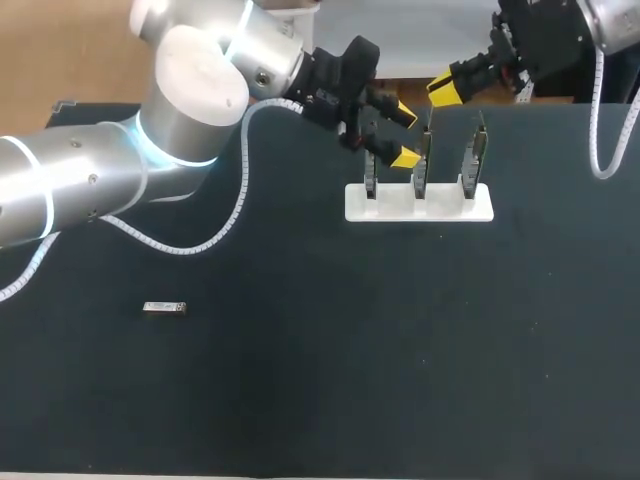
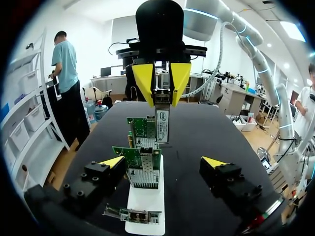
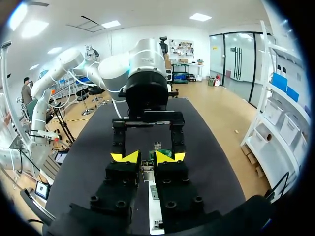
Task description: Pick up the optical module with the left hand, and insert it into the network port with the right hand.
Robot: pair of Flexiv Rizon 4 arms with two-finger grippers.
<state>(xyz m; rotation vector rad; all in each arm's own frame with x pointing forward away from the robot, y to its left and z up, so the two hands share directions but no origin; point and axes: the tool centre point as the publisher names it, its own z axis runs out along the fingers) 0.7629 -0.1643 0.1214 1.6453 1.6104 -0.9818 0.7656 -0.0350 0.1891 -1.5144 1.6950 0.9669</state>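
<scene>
My right gripper (image 2: 162, 101) is shut on a slim silver optical module (image 2: 162, 123), which hangs over the row of green network cards (image 2: 142, 157). In its own view the right gripper (image 3: 147, 157) pinches the module (image 3: 146, 168) between its yellow tips. The cards stand upright in a white holder (image 1: 420, 203) at the table's far middle. Facing it from the other side, my left gripper (image 2: 164, 162) is open and straddles the cards with nothing held. In the head view the left gripper (image 1: 405, 136) sits at the holder's left end and the right gripper (image 1: 440, 92) just behind the holder.
A second silver module (image 1: 165, 308) lies flat on the dark table (image 1: 330, 350) at the near left, far from both grippers. A white cable (image 1: 605, 120) hangs from my right arm at the far right.
</scene>
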